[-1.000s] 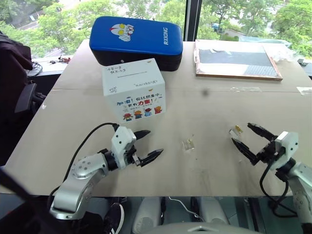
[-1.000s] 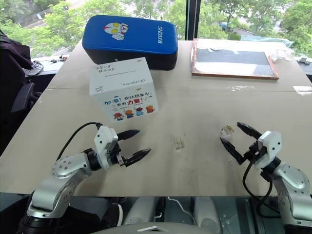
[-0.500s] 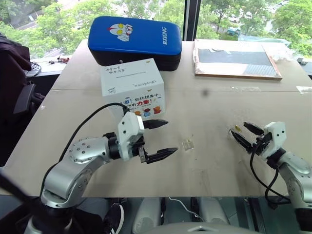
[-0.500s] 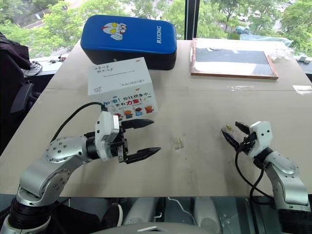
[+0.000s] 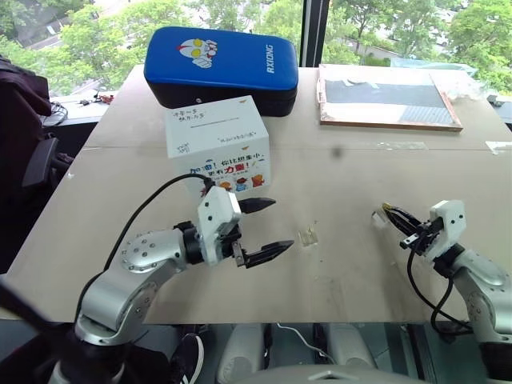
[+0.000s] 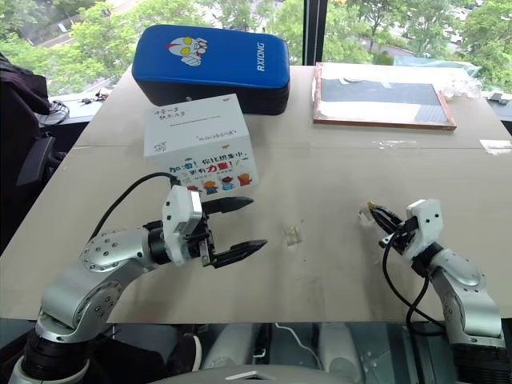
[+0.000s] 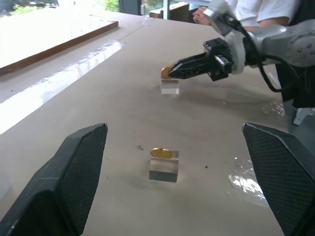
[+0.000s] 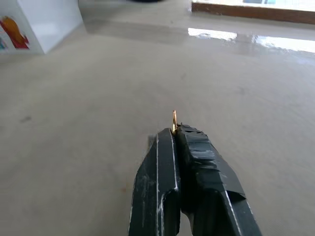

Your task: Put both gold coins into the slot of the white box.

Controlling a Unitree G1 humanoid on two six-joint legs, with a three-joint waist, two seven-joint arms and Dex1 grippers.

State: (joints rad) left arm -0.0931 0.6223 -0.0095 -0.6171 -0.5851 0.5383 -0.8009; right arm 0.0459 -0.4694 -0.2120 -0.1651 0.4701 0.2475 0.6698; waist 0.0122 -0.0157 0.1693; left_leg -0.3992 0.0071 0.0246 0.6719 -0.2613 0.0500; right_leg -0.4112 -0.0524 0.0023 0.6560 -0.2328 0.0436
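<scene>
The white box stands left of centre on the table, with the thin slot across its top. One gold coin lies on a small clear holder mid-table. The other gold coin stands on edge, pinched at the tips of my right gripper, which is shut on it just above a second clear holder. My left gripper hovers open in front of the box, pointing toward the middle coin with nothing between its fingers.
A blue case lies behind the box. A framed dark board rests at the back right. A person in a white shirt is beyond the right arm. The table's front edge runs just below both arms.
My right gripper has shut on the coin at the right holder. The left arm rose and swung right toward the middle coin, and is still moving, its gripper open throughout.
</scene>
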